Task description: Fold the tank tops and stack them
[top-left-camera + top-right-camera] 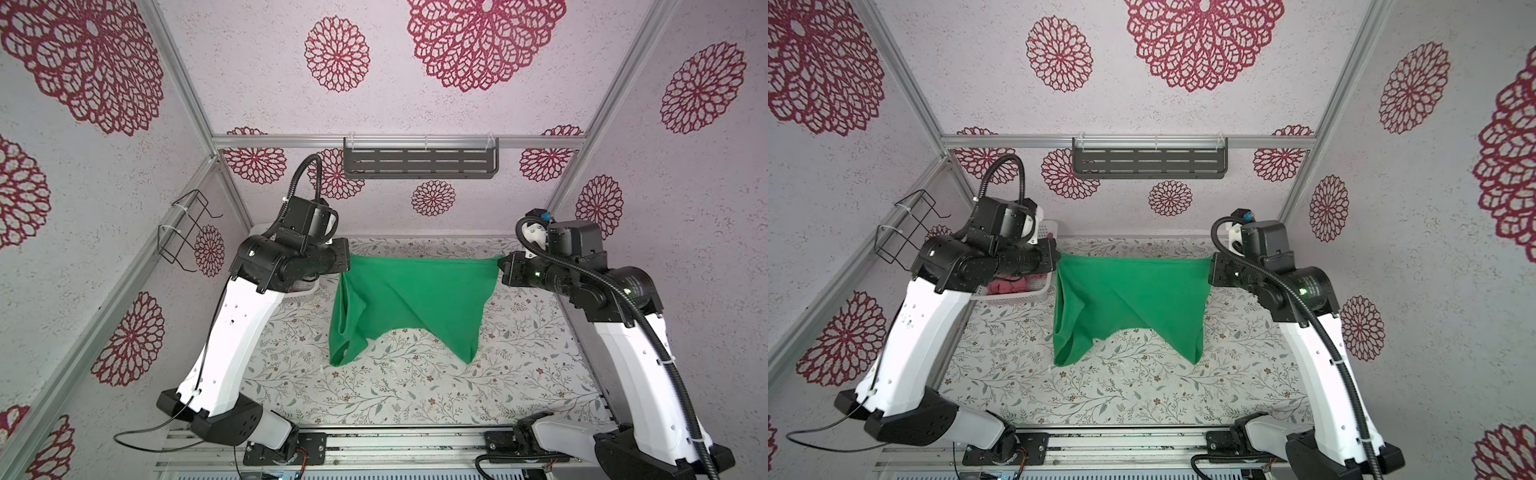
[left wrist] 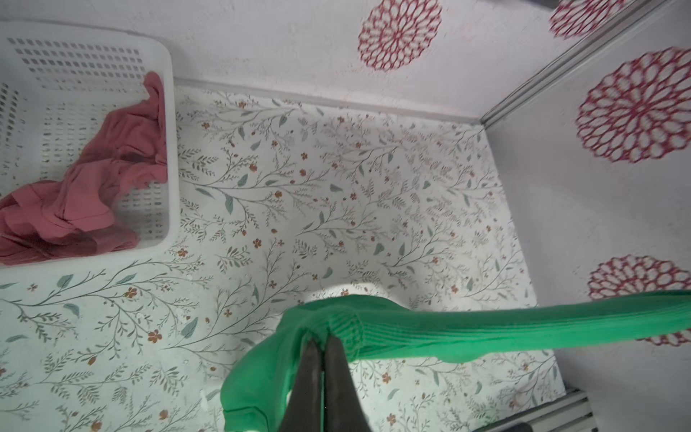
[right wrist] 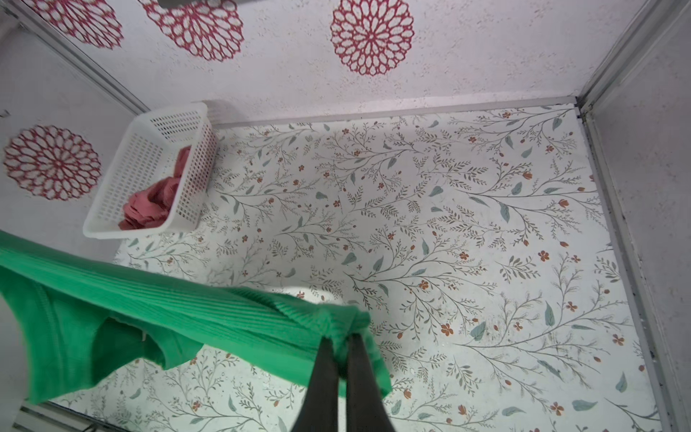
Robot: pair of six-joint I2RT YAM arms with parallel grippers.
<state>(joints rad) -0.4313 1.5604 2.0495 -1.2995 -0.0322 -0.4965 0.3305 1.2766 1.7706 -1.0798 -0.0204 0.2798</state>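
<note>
Ribbed green tank top taut between left claw and right claw; both clamped tight on its corners

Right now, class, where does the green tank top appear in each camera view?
In both top views: green tank top hangs mid-picture, stretched between the arms.
Left wrist view: close up, pinched in the left gripper, a taut band running off the picture's edge.
Right wrist view: pinched in the right gripper, sagging toward the picture's edge.
Shared landmark: white basket holding the pink top.
</note>
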